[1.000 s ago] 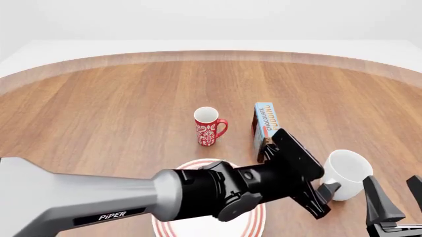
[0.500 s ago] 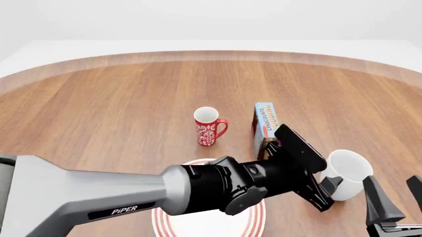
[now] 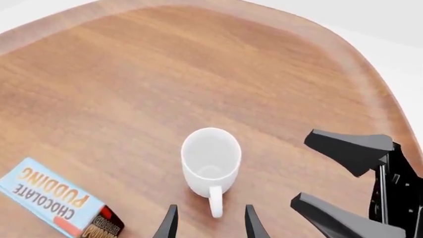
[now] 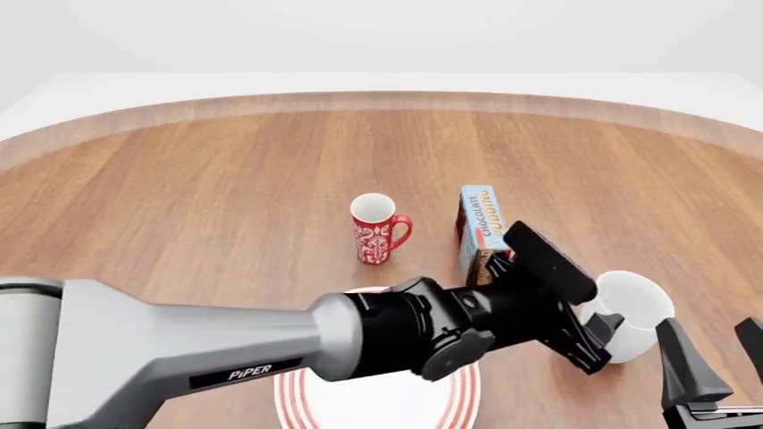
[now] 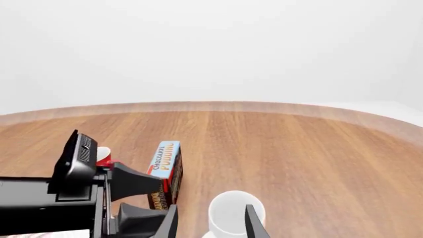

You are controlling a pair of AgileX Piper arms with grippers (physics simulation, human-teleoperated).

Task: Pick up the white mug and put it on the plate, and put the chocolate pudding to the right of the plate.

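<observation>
- Left wrist view: The mug (image 3: 211, 162) stands upright on the counter (image 3: 132, 89), handle toward the camera. The left end effector (image 3: 210, 224) is open, with one fingertip either side of the handle; this lines it up for a grasp on the handle or the near wall, though nothing is gripped yet. The pudding (image 3: 56, 201) lies near the mug, apart from it. The right end effector (image 3: 353, 186) shows as dark open fingers beside the mug, clear of it.
- Front view: The left arm reaches across over the plate (image 4: 357, 407), hiding most of it, because the mug (image 4: 632, 313) sits on the right side of the counter. The left end effector (image 4: 594, 344) is at the mug's near side. The pudding (image 4: 481, 231) stands on edge behind the arm, next to a red mug (image 4: 378, 230). The right end effector (image 4: 716, 371) waits at the lower right, holding nothing.
- Right wrist view: The right end effector (image 5: 210, 223) is open, and the mug (image 5: 231, 212) appears between its fingertips but beyond them. The pudding (image 5: 165, 173) stands behind the left end effector (image 5: 129, 198).
</observation>
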